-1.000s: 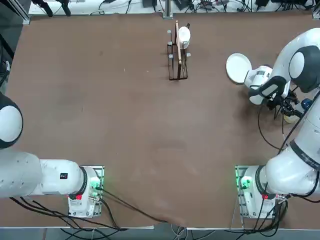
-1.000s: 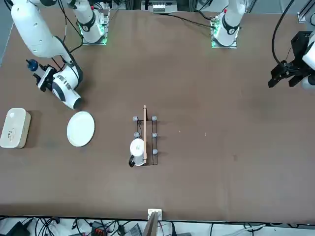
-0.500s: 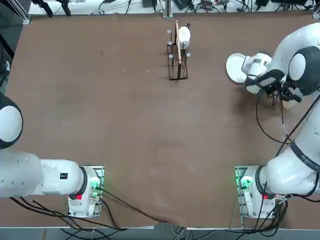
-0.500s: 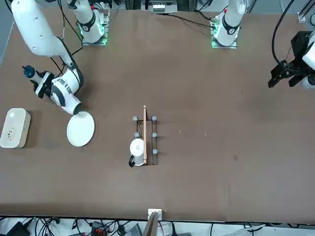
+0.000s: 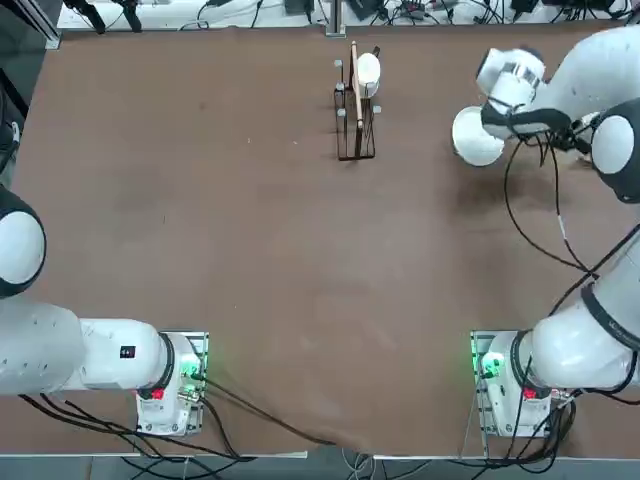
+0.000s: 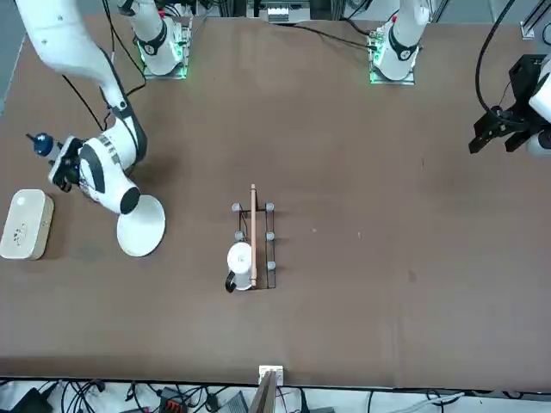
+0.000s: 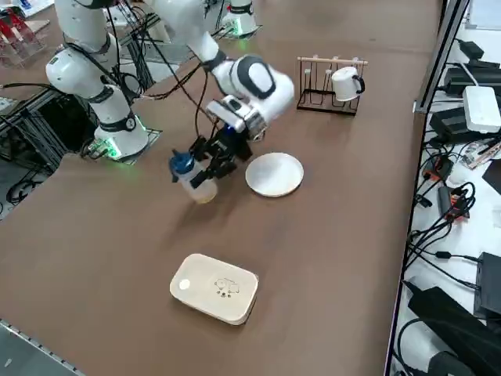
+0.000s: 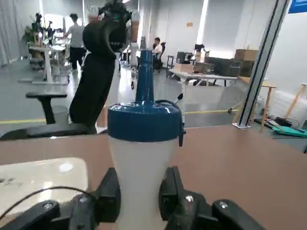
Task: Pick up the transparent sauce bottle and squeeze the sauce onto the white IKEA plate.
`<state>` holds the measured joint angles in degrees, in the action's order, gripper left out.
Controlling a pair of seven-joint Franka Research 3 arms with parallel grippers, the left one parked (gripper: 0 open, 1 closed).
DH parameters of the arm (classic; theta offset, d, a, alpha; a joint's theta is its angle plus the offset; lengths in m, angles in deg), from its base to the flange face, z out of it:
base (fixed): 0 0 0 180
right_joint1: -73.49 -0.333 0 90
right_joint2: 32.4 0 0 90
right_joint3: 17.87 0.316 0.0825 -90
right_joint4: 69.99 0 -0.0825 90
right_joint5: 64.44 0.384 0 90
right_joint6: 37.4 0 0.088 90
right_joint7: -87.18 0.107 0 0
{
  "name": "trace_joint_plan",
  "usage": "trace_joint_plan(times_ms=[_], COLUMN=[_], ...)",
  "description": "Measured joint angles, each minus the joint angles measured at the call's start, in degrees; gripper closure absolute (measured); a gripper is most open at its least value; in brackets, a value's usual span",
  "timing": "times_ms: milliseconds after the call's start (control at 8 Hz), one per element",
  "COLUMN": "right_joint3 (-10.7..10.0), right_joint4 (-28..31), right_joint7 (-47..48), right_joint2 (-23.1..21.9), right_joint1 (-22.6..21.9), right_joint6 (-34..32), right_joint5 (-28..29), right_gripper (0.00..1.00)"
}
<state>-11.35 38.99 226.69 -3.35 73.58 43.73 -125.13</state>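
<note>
Just one sauce bottle (image 8: pixel 142 148) — in right gripper (image 8: pixel 139 191), one plate (image 7: pixel 275 174)

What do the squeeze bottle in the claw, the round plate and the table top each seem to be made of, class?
Squeeze bottle: probably soft plastic, milky and translucent, with a glossy blue plastic cap; the shut right claw holds it.
Plate: likely glazed ceramic or hard plastic, plain white with a slight sheen.
Table top: matte brown, perhaps a mat or laminate; no glare shows.

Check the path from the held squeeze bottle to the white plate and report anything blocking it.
Nothing visible blocks it. The right claw is shut on the translucent cream squeeze bottle with the blue cap, lifted beside the round white plate; only bare brown table lies between.
</note>
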Motion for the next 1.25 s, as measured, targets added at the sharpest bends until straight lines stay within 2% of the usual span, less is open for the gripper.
trace_joint_plan(times_ms=[250,500,875,1250], right_joint3=[1.86,3.26,3.56,3.68], right_joint4=[-4.63,-11.04,-18.53,-22.22], right_joint7=[-6.97,-15.31,-27.04,-37.07], right_joint2=[0.55,1.92,4.49,6.2], right_joint1=[-0.5,-2.22,-6.55,-10.72], right_joint6=[-0.02,0.0,-0.03,0.0], right_joint5=[1.56,7.82,13.09,21.02], right_gripper=[0.59,0.59,0.59,0.59])
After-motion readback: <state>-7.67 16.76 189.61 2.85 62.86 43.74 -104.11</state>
